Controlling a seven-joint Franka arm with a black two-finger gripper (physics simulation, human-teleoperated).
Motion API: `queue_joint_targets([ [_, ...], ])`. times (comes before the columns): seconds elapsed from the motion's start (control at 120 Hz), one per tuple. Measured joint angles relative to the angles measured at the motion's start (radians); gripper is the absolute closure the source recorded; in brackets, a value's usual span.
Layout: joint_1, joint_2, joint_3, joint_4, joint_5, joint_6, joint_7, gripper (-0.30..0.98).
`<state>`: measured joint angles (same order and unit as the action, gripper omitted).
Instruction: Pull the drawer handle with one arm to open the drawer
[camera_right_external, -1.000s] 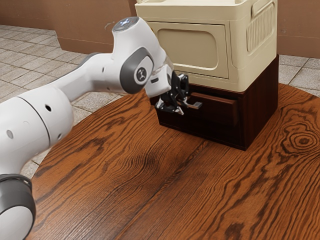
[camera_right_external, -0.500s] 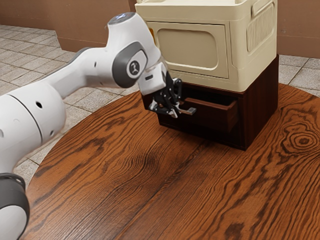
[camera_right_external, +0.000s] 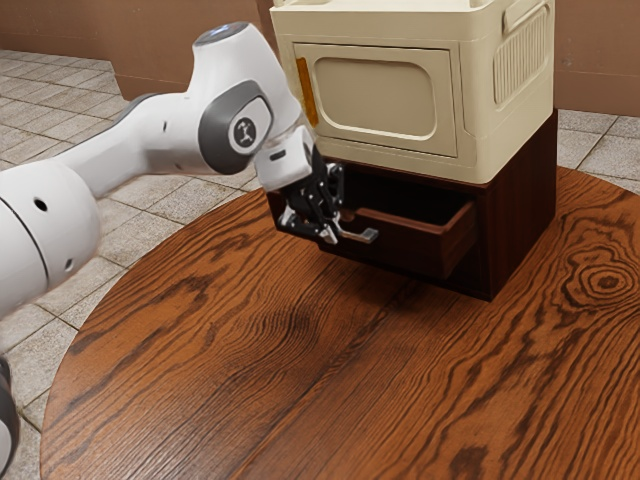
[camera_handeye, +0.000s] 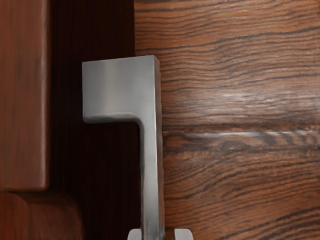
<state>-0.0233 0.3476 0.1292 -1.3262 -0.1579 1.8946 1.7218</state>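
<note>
Pincer (camera_right_external: 338, 227) astride handle (camera_handeye: 120, 90), drawer (camera_right_external: 410, 243) open; inside dark, partly hidden

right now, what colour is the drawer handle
The drawer handle is plain silver-grey with a metallic sheen, seen best in the wrist view.

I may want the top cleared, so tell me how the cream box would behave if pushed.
The cream box looks stiff, its walls straight and unbent. Seated flat on the dark cabinet, it would probably slide rather than roll. Its smooth-looking walls may be slippery to grip.
</note>
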Motion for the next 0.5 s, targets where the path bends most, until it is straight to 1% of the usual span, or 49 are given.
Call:
queue_joint_targets([
  [0.15,-0.003,-0.035,0.001,-0.051,-0.001,0.005,-0.006,0.76],
  [0.317,-0.002,-0.075,-0.001,-0.103,-0.003,0.010,-0.012,0.74],
  [0.417,-0.005,-0.102,0.001,-0.146,-0.009,0.025,-0.014,0.83],
  [0.442,-0.006,-0.109,0.001,-0.158,-0.010,0.028,-0.015,0.79],
  [0.5,-0.005,-0.129,0.000,-0.184,-0.012,0.033,-0.016,0.78],
])
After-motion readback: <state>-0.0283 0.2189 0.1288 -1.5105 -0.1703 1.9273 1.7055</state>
